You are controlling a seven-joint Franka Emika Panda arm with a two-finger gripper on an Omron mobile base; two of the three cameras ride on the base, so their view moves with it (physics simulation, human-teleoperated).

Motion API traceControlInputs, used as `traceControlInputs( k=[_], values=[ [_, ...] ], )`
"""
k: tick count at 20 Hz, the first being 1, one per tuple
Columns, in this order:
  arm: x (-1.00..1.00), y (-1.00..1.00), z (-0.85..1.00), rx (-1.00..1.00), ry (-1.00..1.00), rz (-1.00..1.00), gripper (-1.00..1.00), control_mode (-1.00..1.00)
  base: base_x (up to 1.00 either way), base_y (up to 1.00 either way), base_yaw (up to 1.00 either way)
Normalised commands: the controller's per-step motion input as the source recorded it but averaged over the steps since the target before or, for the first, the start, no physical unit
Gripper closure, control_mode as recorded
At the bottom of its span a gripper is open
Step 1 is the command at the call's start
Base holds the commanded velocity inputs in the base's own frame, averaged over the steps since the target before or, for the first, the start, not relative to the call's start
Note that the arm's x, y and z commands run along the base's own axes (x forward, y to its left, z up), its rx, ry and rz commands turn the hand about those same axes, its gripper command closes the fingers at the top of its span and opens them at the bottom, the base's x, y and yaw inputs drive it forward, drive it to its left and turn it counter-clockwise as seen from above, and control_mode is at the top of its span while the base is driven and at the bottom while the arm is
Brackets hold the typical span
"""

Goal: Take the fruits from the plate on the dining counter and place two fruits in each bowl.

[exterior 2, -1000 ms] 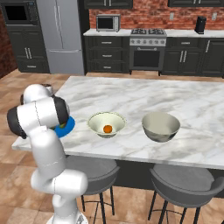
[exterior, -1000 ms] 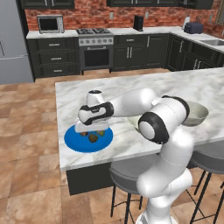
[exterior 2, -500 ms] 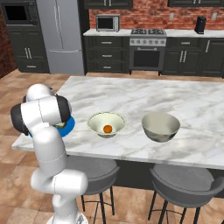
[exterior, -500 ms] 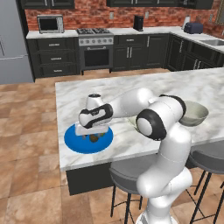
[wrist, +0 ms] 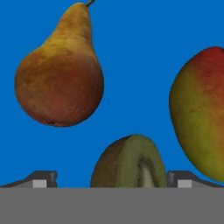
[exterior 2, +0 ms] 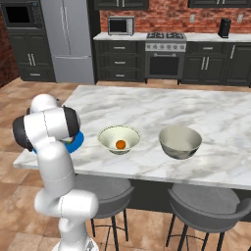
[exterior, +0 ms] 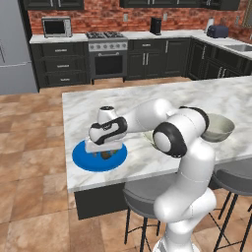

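Marble counter (exterior: 147, 101) before dark cabinets and a brick wall. The plate (exterior: 81, 158) is set near its edge, with the gripper (wrist: 111, 181) lowered close over it, jaws spread wide and empty. In the hand view the kiwi (wrist: 129, 162) is framed between the fingertips (wrist: 41, 179) at 6 o'clock; the pear (wrist: 59, 74) lies at 10 o'clock, the mango (wrist: 199, 116) at 3 o'clock. The orange (exterior 2: 119, 144) is seen in the cream bowl (exterior 2: 119, 139); the grey bowl (exterior 2: 180, 142) appears empty. Risk: the mango lies just beside one fingertip and could be nudged on descent, or the rounded kiwi could be squeezed out sideways if pinched off-centre.
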Motion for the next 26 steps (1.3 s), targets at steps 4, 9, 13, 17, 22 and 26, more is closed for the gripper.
traceControlInputs(
  k=[4,9,13,17,22,26],
  values=[
    [0.00,-0.02,-0.24,0.00,0.00,0.00,1.00,-1.00,0.00,0.00,0.00],
    [0.00,0.00,-0.05,0.00,0.00,0.00,1.00,-1.00,0.00,0.00,0.00],
    [0.00,-0.23,0.06,0.00,0.00,0.00,1.00,-1.00,0.00,0.00,0.00],
    [-0.02,-0.26,0.23,0.00,0.00,0.00,1.00,-1.00,0.00,0.00,0.00],
    [-0.37,-0.27,0.90,0.00,0.00,0.00,1.00,-1.00,0.00,0.00,0.00],
    [-0.34,-0.59,0.93,0.00,0.00,0.00,1.00,-1.00,0.00,0.00,0.00]
  ],
)
